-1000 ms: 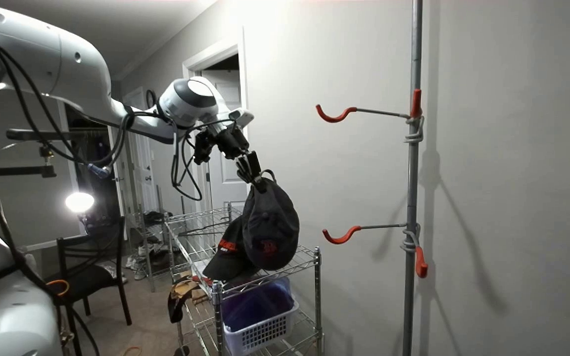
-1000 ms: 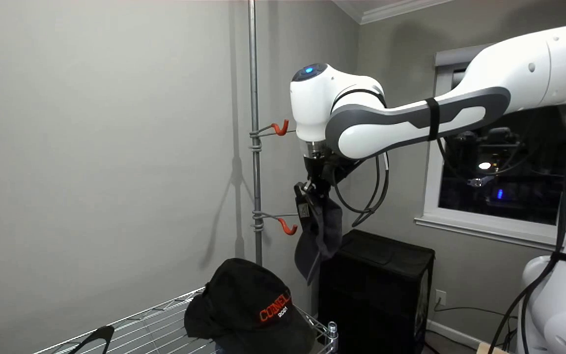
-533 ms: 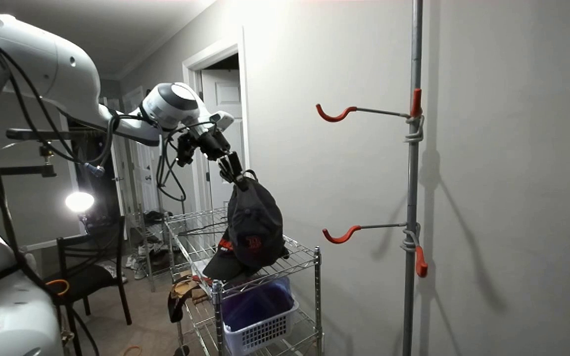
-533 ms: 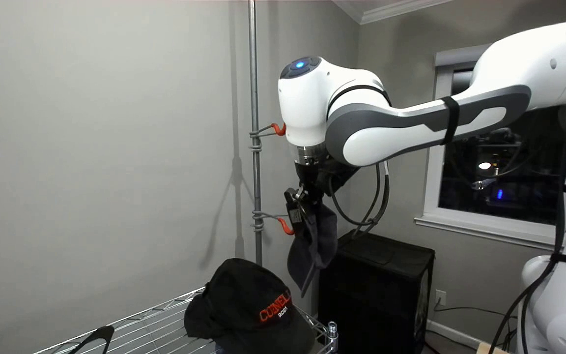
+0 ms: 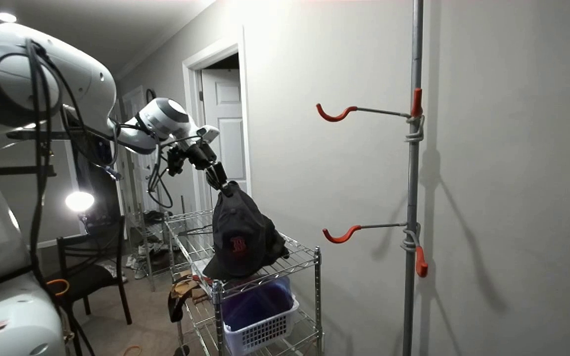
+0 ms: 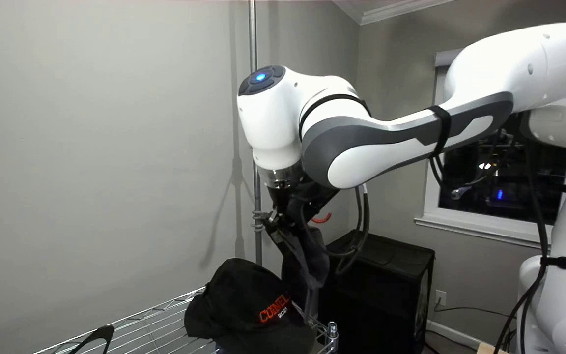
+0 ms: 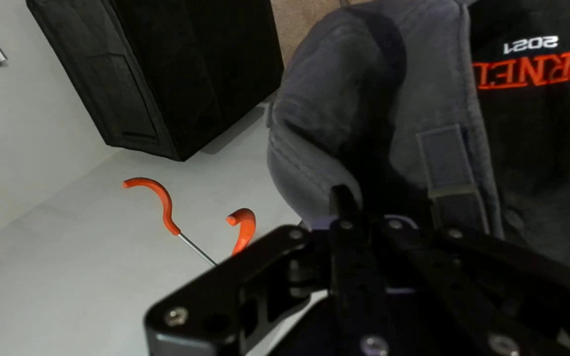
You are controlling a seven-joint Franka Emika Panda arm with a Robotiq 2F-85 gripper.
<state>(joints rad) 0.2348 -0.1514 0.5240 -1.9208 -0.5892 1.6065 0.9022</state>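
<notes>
Charcoal cloth hangs below the gripper (image 5: 225, 189), whose fingers look clenched on the rim of the red-B baseball cap (image 5: 233, 225). That cap dangles brim-down beside the right corner of the wire shelf (image 6: 155, 324) in an exterior view, with the black Cornell cap (image 6: 243, 305) lying on the shelf to its left; whether the two caps touch cannot be told.

The likeliest trouble is a slip: only a narrow strip of soft fabric seems pinched, so a sharp jerk or a bump on the brim could twist the cap or pull it loose. Should the gripper dip, the low brim could catch the shelf's near edge or nudge the Cornell cap out of place. The drooping cable (image 6: 367, 211) adds another risk, since its loop could snag the corner post (image 6: 332, 337). A swing toward the pole (image 5: 412, 183) could knock the cap against the lower red hook (image 5: 339, 241), whose curled tip juts out. Dark fabric against dark fabric also makes any gap between the caps hard to judge.
</notes>
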